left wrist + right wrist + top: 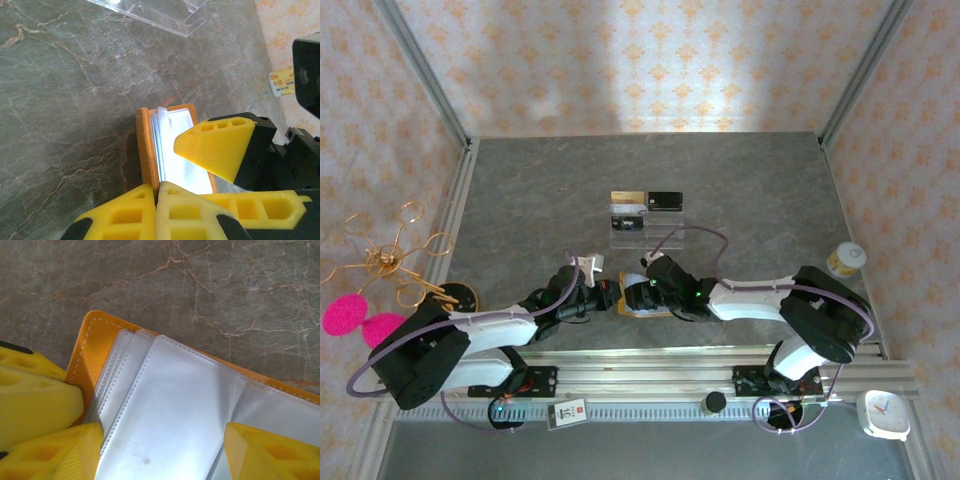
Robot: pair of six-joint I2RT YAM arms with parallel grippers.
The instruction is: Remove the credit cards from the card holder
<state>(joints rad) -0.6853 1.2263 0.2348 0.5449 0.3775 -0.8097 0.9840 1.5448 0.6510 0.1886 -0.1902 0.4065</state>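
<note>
On the grey table (pixel 530 200), the clear acrylic stand (pixel 660 236) sits just above mid-frame in the top view, with several credit cards (pixel 665 200) lying on it. Below it, between the two wrists, we see the card holder (pixel 146 150) lying open, its clear sleeves (pixel 170 405) fanned out.

The left gripper (pixel 156 194), at the bottom of its own view, has its jaws pressed together on the holder's orange cover edge. The right gripper (pixel 162 432) hangs over the sleeves with its jaws spread, one finger in each lower corner of its view. We cannot tell whether any sleeve holds a card.

Our worry is that the right fingers close on slick sleeve film rather than on a card. That could tug the holder out of the left pinch or crumple the sleeves. The two grippers are also crowded together, so a small misaim could knock one into the other.
</note>
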